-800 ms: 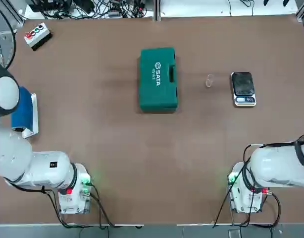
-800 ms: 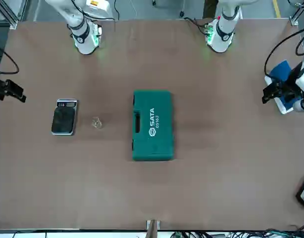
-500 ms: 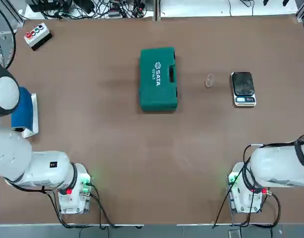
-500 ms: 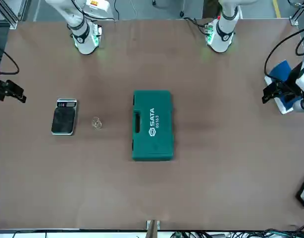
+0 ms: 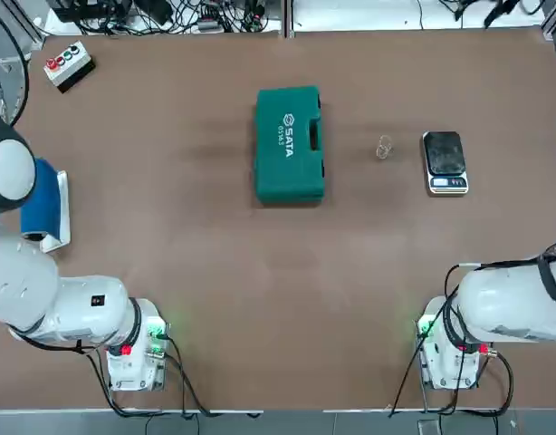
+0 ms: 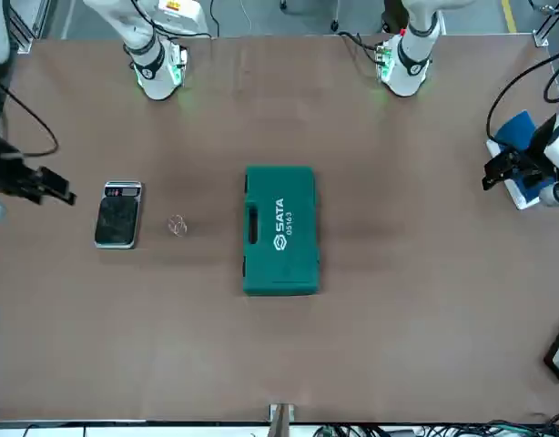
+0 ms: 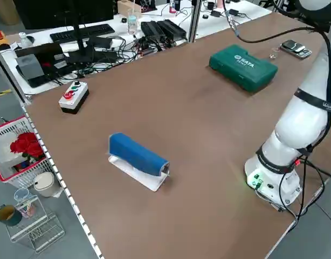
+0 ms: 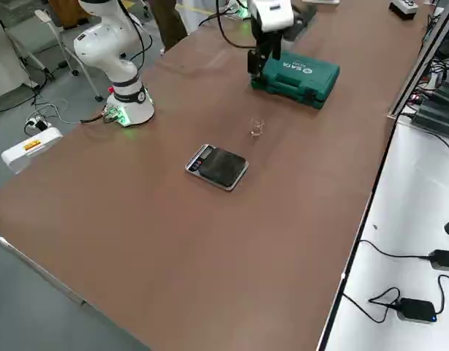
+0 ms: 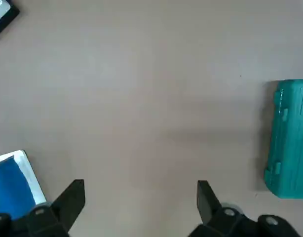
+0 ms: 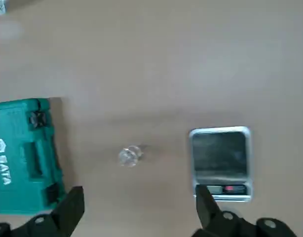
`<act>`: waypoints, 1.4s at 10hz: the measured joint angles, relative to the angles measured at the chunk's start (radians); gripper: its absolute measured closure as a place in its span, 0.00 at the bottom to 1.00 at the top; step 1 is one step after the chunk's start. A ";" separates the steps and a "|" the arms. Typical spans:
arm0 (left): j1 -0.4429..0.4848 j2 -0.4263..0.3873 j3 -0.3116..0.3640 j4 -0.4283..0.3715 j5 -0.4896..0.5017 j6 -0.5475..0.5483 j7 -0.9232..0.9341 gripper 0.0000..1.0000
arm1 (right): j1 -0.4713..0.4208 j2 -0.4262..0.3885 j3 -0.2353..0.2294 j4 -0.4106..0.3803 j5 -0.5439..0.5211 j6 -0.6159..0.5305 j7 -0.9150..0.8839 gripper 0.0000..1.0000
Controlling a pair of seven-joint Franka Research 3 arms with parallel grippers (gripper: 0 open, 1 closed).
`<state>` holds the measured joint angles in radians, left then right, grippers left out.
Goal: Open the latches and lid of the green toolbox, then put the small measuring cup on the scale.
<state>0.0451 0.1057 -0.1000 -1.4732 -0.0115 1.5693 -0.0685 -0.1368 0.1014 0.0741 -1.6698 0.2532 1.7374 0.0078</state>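
Observation:
The green toolbox lies closed at the table's middle, lid up with white SATA lettering. Its green handle and the two latches face the robot's right. To the right of it stands the small measuring cup, then the scale, nothing on its black plate. My right gripper hovers open high above cup and scale; in the front view it shows beside the scale. My left gripper hangs open at the table's left, far from the toolbox.
A blue block on a white base lies under the left arm. A grey box with coloured buttons sits at the far left corner. Cables and gear crowd the bench beyond the far edge.
The right gripper has moved inward, toward the scale. The left arm, toolbox, cup and scale have not moved.

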 joint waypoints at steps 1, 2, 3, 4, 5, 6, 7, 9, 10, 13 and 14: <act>0.000 0.007 0.000 -0.010 0.000 0.000 -0.008 0.03 | 0.005 0.021 0.003 -0.040 0.092 0.022 -0.002 0.00; 0.001 0.015 0.001 -0.023 0.000 0.000 -0.018 0.04 | 0.016 0.038 0.007 -0.076 0.181 0.041 -0.005 0.00; 0.004 0.027 0.001 -0.031 0.000 0.001 -0.031 0.12 | 0.033 0.046 0.017 -0.114 0.265 0.062 -0.007 0.00; 0.006 0.043 0.001 -0.036 0.000 0.002 -0.035 0.20 | 0.044 0.046 0.044 -0.153 0.341 0.091 -0.007 0.00; 0.007 0.055 0.001 -0.042 0.000 0.002 -0.036 0.26 | 0.051 0.048 0.079 -0.194 0.411 0.131 -0.019 0.00; 0.007 0.060 0.001 -0.058 0.000 0.002 -0.036 0.43 | 0.057 0.056 0.105 -0.238 0.494 0.168 -0.061 0.00; 0.007 0.061 0.001 -0.078 0.000 0.012 -0.037 0.60 | 0.060 0.072 0.115 -0.282 0.579 0.197 -0.140 0.00; 0.003 0.066 -0.001 -0.102 -0.001 0.037 -0.065 0.74 | 0.060 0.123 0.114 -0.360 0.755 0.219 -0.360 0.00; 0.002 0.069 -0.002 -0.110 -0.011 0.043 -0.082 0.92 | 0.061 0.155 0.115 -0.389 0.832 0.222 -0.474 0.00; 0.003 0.065 -0.011 -0.225 -0.083 0.156 -0.086 0.98 | 0.113 0.265 0.116 -0.434 1.047 0.290 -0.745 0.00; 0.003 0.059 -0.031 -0.301 -0.097 0.240 -0.086 0.99 | 0.141 0.296 0.118 -0.437 1.083 0.321 -0.785 0.00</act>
<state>0.0481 0.1642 -0.1311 -1.7740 -0.1084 1.8096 -0.1542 0.0039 0.3971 0.1924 -2.1067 1.3366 2.0581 -0.7771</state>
